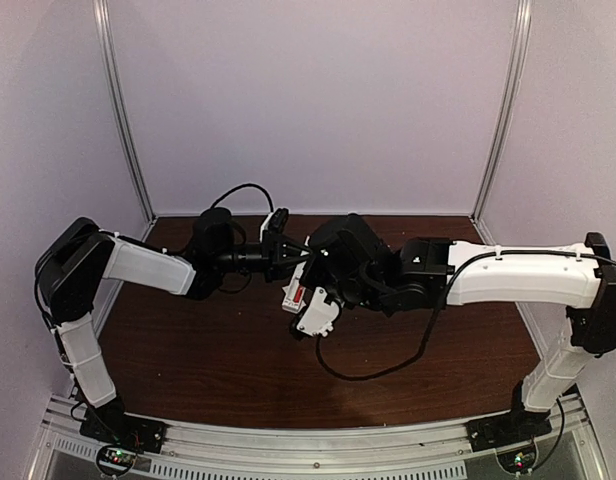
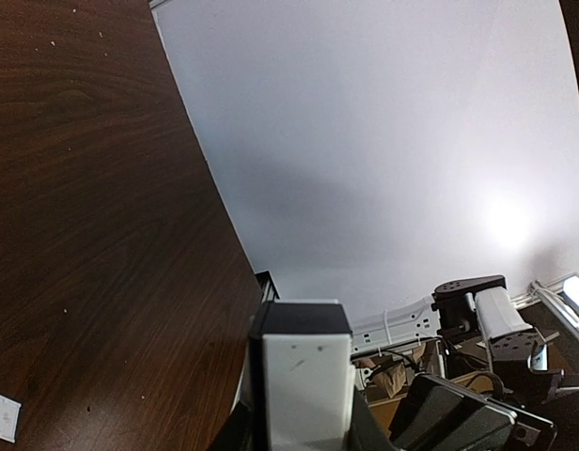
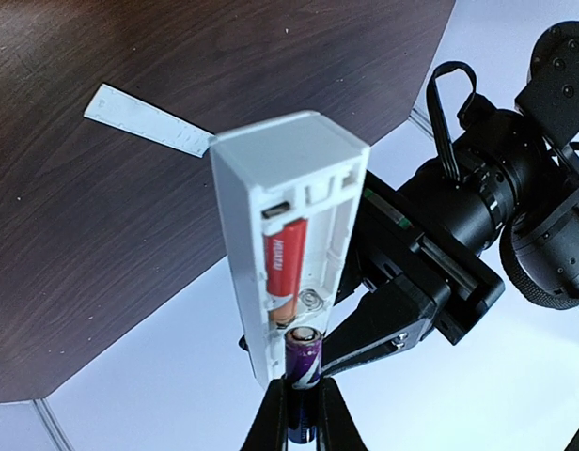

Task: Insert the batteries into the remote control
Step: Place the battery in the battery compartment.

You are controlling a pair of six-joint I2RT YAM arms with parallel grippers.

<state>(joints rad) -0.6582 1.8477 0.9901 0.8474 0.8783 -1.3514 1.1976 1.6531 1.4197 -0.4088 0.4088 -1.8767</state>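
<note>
Top view: above the middle of the dark wooden table (image 1: 188, 340), the left gripper (image 1: 291, 266) clamps the slim white plastic remote control (image 1: 294, 290).
Left wrist view: the remote control's end stands between the jaws.
Right wrist view: the right gripper (image 3: 304, 393) pinches the dark blue-purple cylindrical battery (image 3: 304, 357) against the slot's end; the red-orange battery (image 3: 282, 263) lies inside.

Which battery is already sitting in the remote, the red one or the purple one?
The red-orange battery: it lies inside the slot of the remote control, while the purple battery is pinched in the right claw at the slot's end.
</note>
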